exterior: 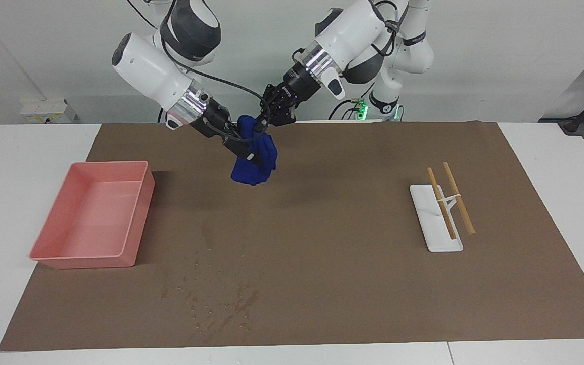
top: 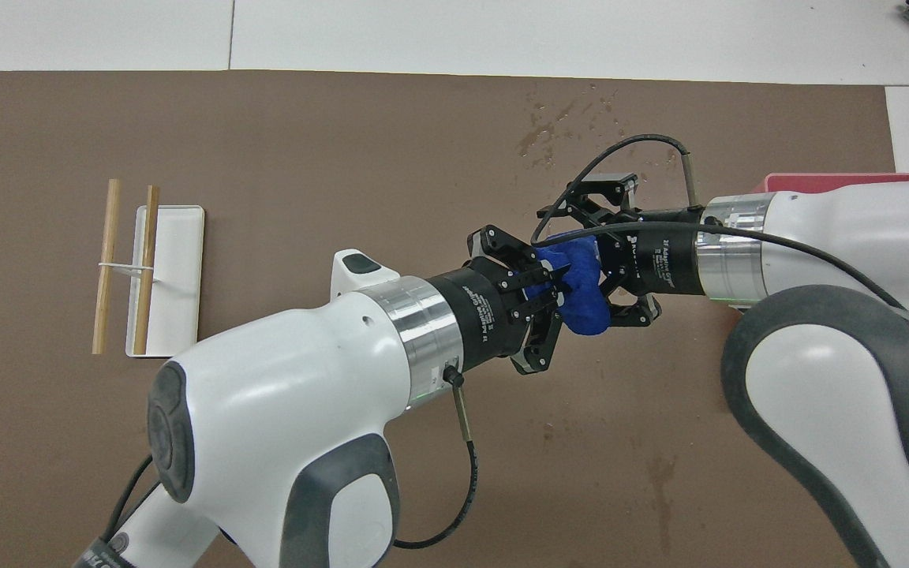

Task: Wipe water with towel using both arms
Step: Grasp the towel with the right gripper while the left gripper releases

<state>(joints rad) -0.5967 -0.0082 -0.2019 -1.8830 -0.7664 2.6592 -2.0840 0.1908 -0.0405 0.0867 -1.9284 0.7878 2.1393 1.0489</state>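
The blue towel (exterior: pixel 254 165) (top: pixel 577 288) hangs bunched in the air between the two grippers, over the brown mat. My left gripper (exterior: pixel 265 119) (top: pixel 553 288) is shut on the towel's upper part. My right gripper (exterior: pixel 246 151) (top: pixel 581 264) meets it from the right arm's end, its jaws spread around the towel. The water (exterior: pixel 221 299) (top: pixel 557 130) is scattered droplets and dark streaks on the mat, farther from the robots than the towel, beside the pink tray's outer corner.
An empty pink tray (exterior: pixel 140 213) (top: pixel 817 180) stands at the right arm's end. A white holder (exterior: pixel 436 238) (top: pixel 178 237) with two wooden sticks (exterior: pixel 459 200) lies toward the left arm's end. The brown mat (exterior: pixel 348 263) covers the table's middle.
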